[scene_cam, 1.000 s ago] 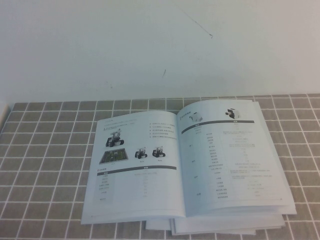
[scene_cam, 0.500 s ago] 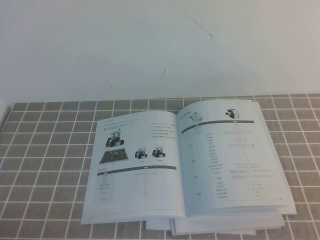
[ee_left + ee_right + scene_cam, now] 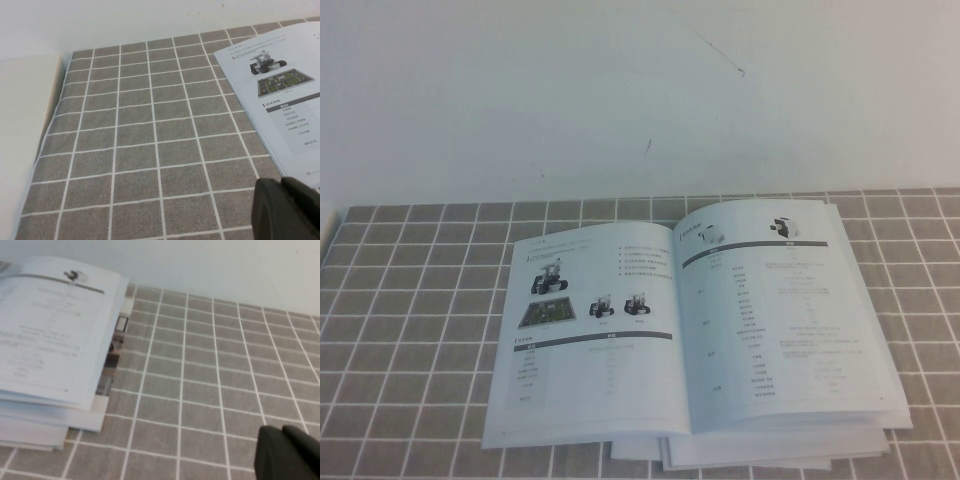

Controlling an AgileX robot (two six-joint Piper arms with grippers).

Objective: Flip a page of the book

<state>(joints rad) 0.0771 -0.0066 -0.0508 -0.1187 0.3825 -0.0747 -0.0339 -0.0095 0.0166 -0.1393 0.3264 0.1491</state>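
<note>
An open book [image 3: 690,335] lies flat on the grey checked tablecloth, with pictures of robots on its left page and a table of text on its right page. Neither gripper shows in the high view. In the left wrist view my left gripper [image 3: 282,187] is shut and empty, close to the near corner of the book's left page [image 3: 280,90]. In the right wrist view my right gripper [image 3: 282,432] is shut and empty, over bare cloth well off the book's right page [image 3: 50,325]. The stacked page edges show under that page.
The grey tablecloth with white grid lines [image 3: 410,300] covers the table up to a white wall [image 3: 620,90]. A white surface [image 3: 22,150] borders the cloth's left edge. Open cloth lies on both sides of the book.
</note>
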